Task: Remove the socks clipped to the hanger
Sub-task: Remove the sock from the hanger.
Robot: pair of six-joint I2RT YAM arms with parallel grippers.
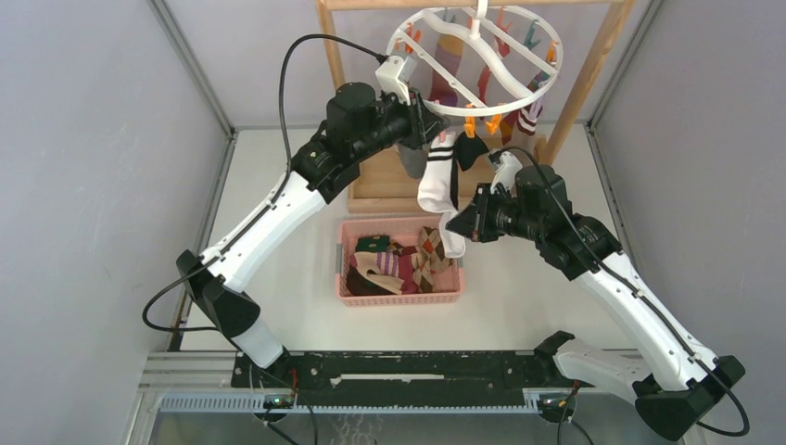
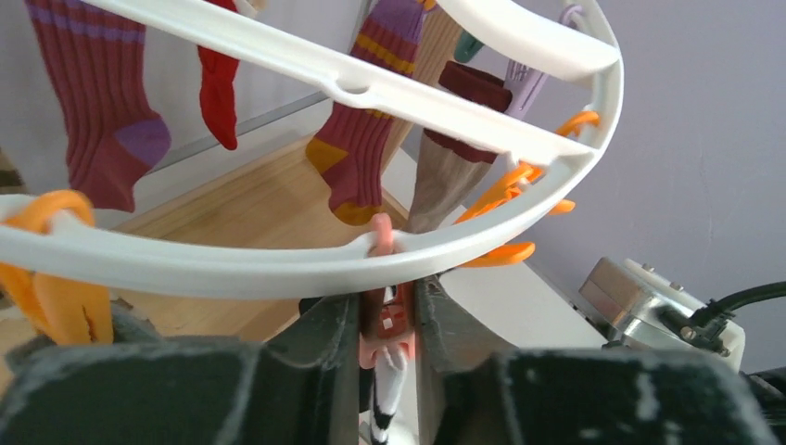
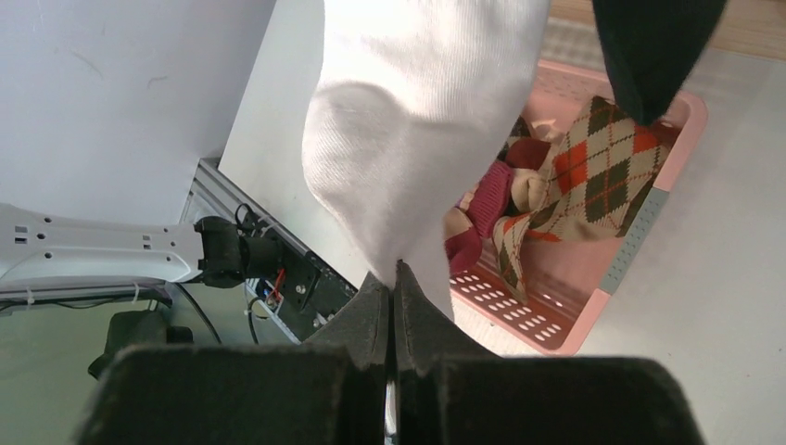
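The round white hanger (image 1: 486, 109) hangs from the wooden rack, with several socks clipped around its rim. My left gripper (image 1: 429, 128) reaches up to the near rim (image 2: 232, 264). Its jaws press both sides of a salmon clip (image 2: 381, 239) that holds a white sock with black stripes (image 1: 436, 181). My right gripper (image 1: 461, 225) is shut on the lower end of that white sock (image 3: 417, 120), above the basket. A black sock (image 3: 653, 46) hangs beside it. Maroon (image 2: 102, 111), red (image 2: 218, 88) and tan socks (image 2: 445, 181) hang further round the ring.
A pink plastic basket (image 1: 400, 297) sits on the table below the hanger and holds several socks, among them a brown argyle one (image 3: 593, 176). The wooden rack (image 1: 584, 83) and its base board (image 1: 385, 181) stand behind it. Grey walls close both sides.
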